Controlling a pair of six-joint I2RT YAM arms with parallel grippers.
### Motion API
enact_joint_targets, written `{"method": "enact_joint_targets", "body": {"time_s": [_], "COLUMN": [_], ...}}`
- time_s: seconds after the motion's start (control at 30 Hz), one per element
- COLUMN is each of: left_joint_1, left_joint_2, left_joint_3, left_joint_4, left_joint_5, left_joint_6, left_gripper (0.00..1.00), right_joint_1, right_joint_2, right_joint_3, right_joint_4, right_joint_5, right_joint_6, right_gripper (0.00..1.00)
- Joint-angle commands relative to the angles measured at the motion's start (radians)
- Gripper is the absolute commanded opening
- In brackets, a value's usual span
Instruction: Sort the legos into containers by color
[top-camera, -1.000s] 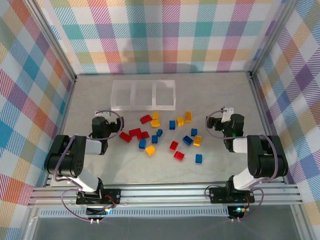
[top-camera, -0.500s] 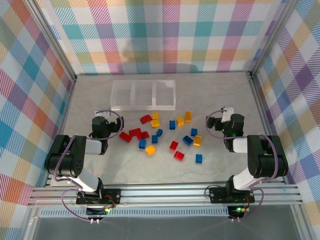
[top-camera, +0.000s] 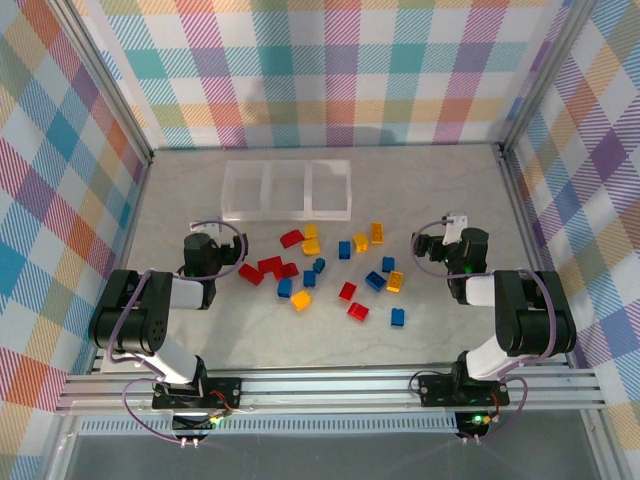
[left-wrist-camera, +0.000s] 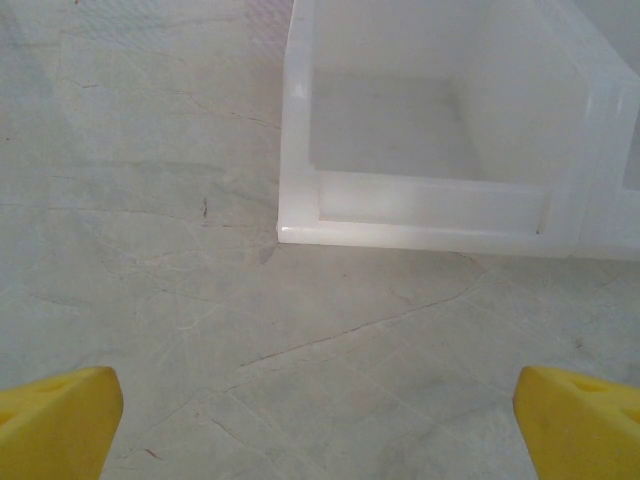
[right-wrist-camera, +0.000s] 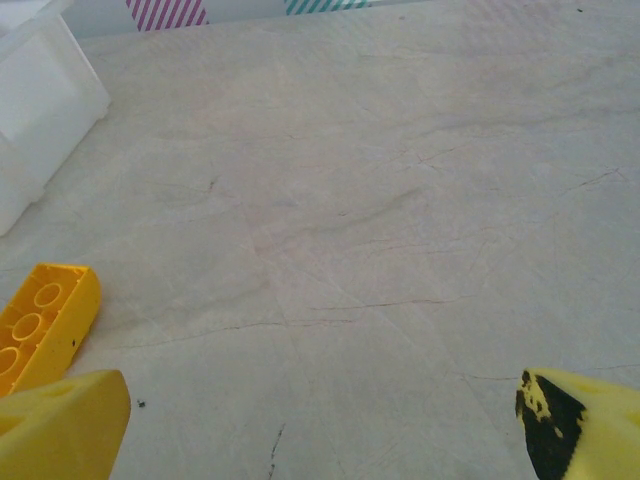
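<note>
Several red, blue and yellow-orange legos lie scattered on the table between the two arms: the colours lie mixed together. The containers (top-camera: 287, 190), a clear three-compartment tray, stand behind them with nothing inside. My left gripper (top-camera: 206, 243) rests low, left of the red bricks. In the left wrist view this gripper (left-wrist-camera: 320, 430) is open over bare table, facing the tray's left compartment (left-wrist-camera: 420, 212). My right gripper (top-camera: 449, 240) sits right of the pile; seen from the wrist (right-wrist-camera: 325, 430) it is open, a yellow lego (right-wrist-camera: 42, 325) beside its left fingertip (right-wrist-camera: 65, 425).
Checkered walls and metal posts (top-camera: 150, 155) enclose the table on three sides. The tray's corner (right-wrist-camera: 40, 100) shows at the upper left of the right wrist view. Bare tabletop stretches ahead of both grippers.
</note>
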Motion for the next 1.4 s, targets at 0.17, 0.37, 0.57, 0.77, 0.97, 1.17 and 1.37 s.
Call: {"method": "enact_joint_targets", "body": {"time_s": [0.17,0.37,0.57,0.77,0.97,1.17,1.37], "left_joint_1": [0.002,-0.001,-0.037,-0.182,-0.268,-0.296,-0.358], "left_joint_2": [-0.084,-0.346,-0.570,-0.675,-0.725,-0.686,-0.611], "left_joint_3": [0.038,0.074,0.305,0.443,0.459,0.421,0.473], "left_joint_4": [-0.103,-0.342,-0.764,-0.952,-1.094,-1.253,-1.360], "left_joint_5": [-0.050,-0.189,-0.136,-0.198,-0.249,-0.246,-0.236], "left_joint_6": [-0.008,-0.090,-0.225,-0.295,-0.409,-0.554,-0.567], "left_gripper": [1.00,1.00,1.00,1.00,1.00,1.00,1.00], "right_joint_1": [-0.004,0.000,0.035,0.219,0.273,0.298,0.342], "right_joint_2": [-0.118,-0.344,-0.472,-0.502,-0.423,-0.242,-0.053], "right_joint_3": [0.056,0.127,0.375,0.455,0.528,0.614,0.714], "right_joint_4": [-0.145,-0.428,-0.882,-1.041,-1.166,-1.241,-1.282], "right_joint_5": [0.059,0.107,0.101,0.201,0.194,0.163,0.172], "right_joint_6": [0.020,0.024,0.110,0.172,0.265,0.316,0.326], "right_gripper": [0.99,0.99,0.99,0.99,0.99,0.97,0.81]}}
